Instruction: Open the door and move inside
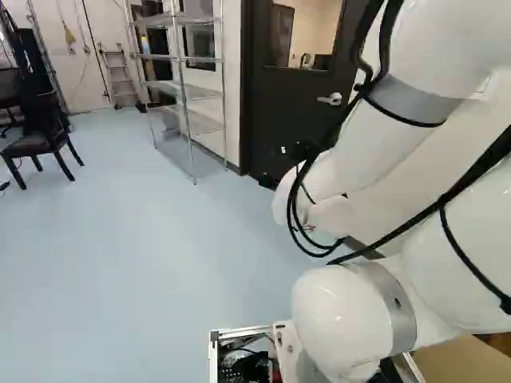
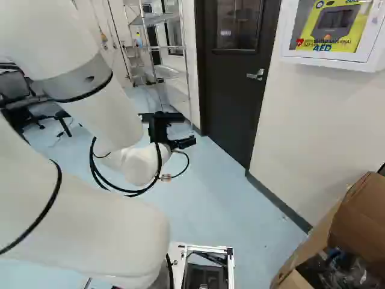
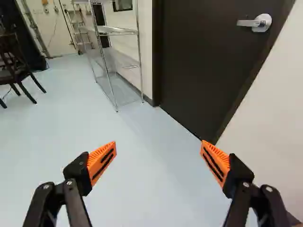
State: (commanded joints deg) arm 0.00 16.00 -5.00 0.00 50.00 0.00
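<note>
Ahead of the arm a dark door [image 2: 237, 90] stands closed in its frame, with a window in its upper part. Its silver lever handle [image 2: 255, 75] is on the door's right side. My gripper [image 2: 174, 129] hangs over the floor, short of the door and lower than the handle. In the wrist view the gripper [image 3: 158, 156] has its orange-padded fingers wide apart with nothing between them; the door [image 3: 203, 61] and the handle [image 3: 255, 22] lie beyond, on the right finger's side.
Wire shelving [image 1: 188, 96] stands against the wall left of the door. A dark chair [image 1: 40, 144] is farther left. Right of the door are a white wall [image 2: 313, 132], a wall cabinet [image 2: 328, 57] and, near the base, an open cardboard box [image 2: 355, 223].
</note>
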